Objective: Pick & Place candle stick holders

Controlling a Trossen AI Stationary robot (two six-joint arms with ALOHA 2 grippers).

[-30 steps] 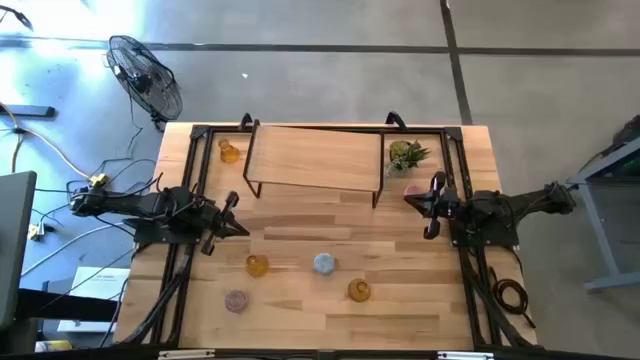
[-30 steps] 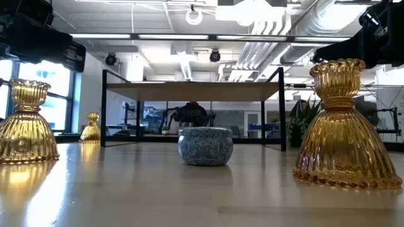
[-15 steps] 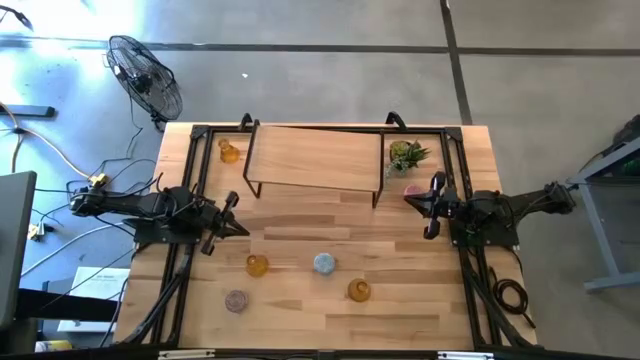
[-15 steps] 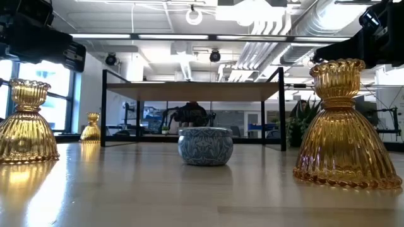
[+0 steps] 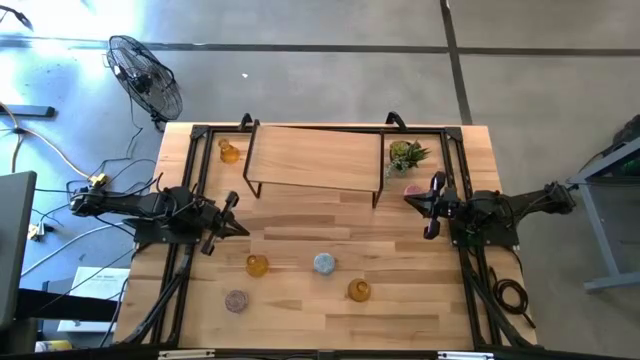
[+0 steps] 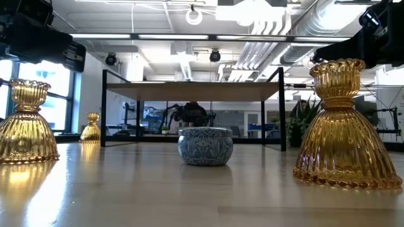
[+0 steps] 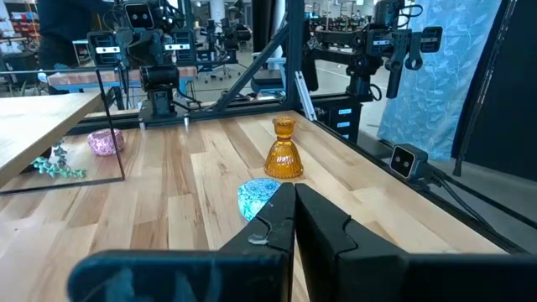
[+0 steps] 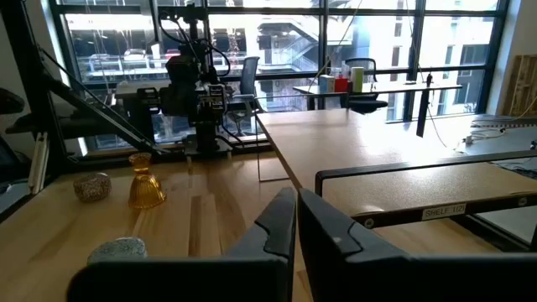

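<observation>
Six small glass candle stick holders stand on the light wooden table (image 5: 300, 310), and the landmark for all of them is the low wooden shelf with black metal legs (image 5: 314, 156) at the table's far middle. One amber-orange bottle-like holder (image 5: 229, 152) stands just beside the shelf's left end, near the table's far left corner. A pink squat round holder (image 5: 411, 189) sits off the shelf's right front leg, next to the small green potted plant (image 5: 406, 154) that stands at the shelf's right end. Well in front of the shelf, toward the near edge, a second amber holder (image 5: 257, 265) and the blue-grey patterned round holder (image 5: 323, 263) stand near each other, the third amber holder (image 5: 359, 290) is a little nearer and to the right, and the mauve round holder (image 5: 236, 300) is nearest the front on the left.

Both arms wait apart from every holder. The left gripper (image 5: 232, 216) hovers in front of the shelf's left corner, fingers pressed together and empty. The right gripper (image 5: 433, 206) hangs off the shelf's right front corner, just beside the pink holder without touching it, its fingers also together and empty.
</observation>
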